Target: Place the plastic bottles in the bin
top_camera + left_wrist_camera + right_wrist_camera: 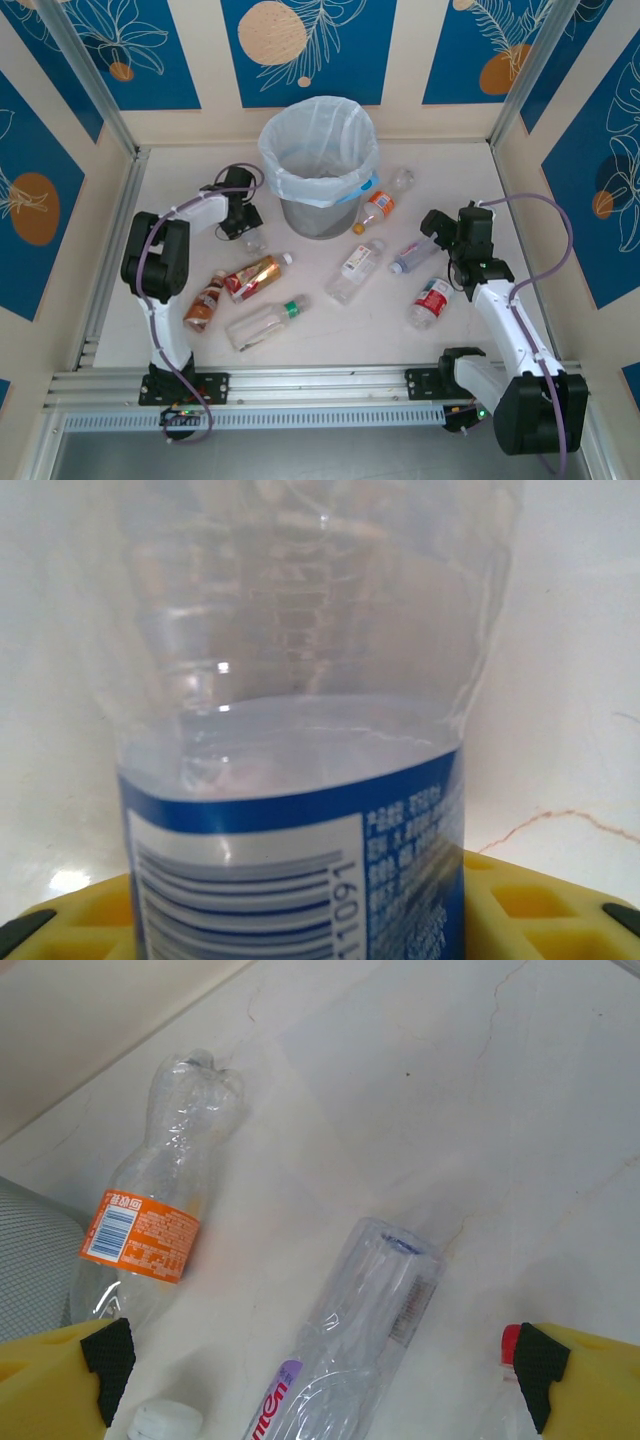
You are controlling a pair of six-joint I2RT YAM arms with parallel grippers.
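Now, left gripper (243, 226): closed on a blue-label bottle (300, 810), just left of the bin (315, 215).
Right gripper (322, 1360): wide open, empty, right of the bin.
Other bottles (262, 276): lying in front of the bin, outside it.

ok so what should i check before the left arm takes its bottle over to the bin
1. Grip: the left gripper is shut on the blue-label bottle: ok.
2. Lift: whether that bottle is off the table: cannot tell.
3. Bin mouth open, nothing lying across it: ok.
4. Path: the bin stands just right of the left gripper, nothing between them: ok.
5. Right gripper open, well to the right of the bin: ok.
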